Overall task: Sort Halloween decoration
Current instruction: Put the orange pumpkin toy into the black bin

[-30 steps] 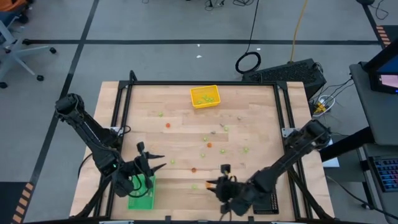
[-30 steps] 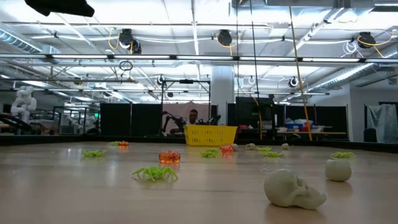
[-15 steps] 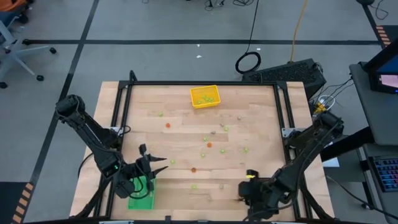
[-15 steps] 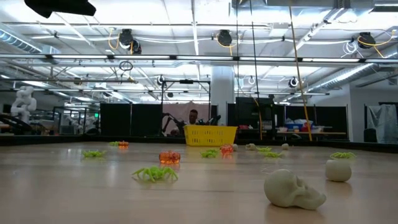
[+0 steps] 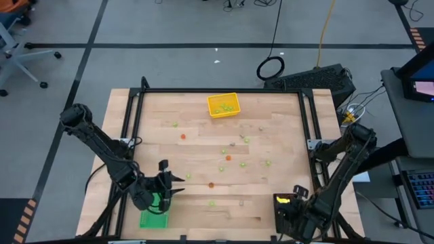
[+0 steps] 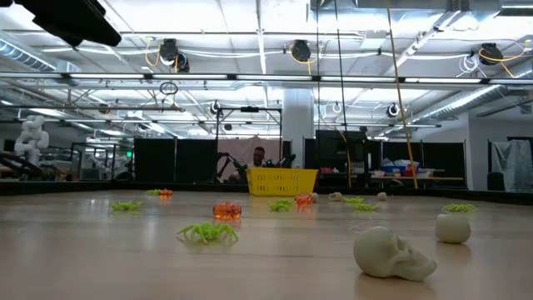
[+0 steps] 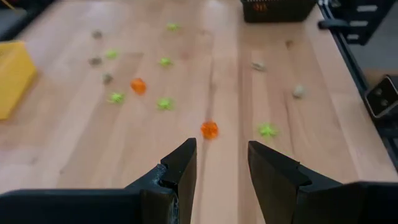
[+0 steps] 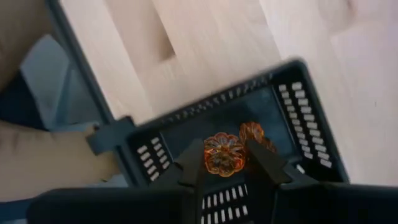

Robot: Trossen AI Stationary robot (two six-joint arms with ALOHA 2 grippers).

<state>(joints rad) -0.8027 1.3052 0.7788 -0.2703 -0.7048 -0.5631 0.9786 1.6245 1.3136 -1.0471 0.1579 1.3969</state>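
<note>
High view: we saw the right gripper (image 5: 286, 209) down at the near right corner of the table (image 5: 196, 112), over the black tray (image 5: 288, 218). Left gripper (image 5: 168, 190) sat by the green tray (image 5: 153, 217) at the near left. Small orange and green bits lay spread over the mid of the wood, and the yellow tray (image 5: 223, 105) stood at the far side.

Low view: we saw a green spider (image 6: 207, 232), an orange pumpkin (image 6: 226, 211) and a pale skull (image 6: 391, 253) on the wood. The left gripper's tips showed in it at the top left.

Left wrist view: the fingers stood a bit apart w/ nothing between them. An orange bit (image 7: 209, 129) lay just past the tips.

Right wrist view: the fingers pinched a clear orange pumpkin piece (image 8: 224, 153) right above the black tray, where one more orange piece (image 8: 254, 133) lay. To do this step well, we thought it best to stay over the mid of the tray, go low, then let go, so the piece can't bounce out. The pumpkin was round, so no real long axis; its ribbed face looked at the cam.
</note>
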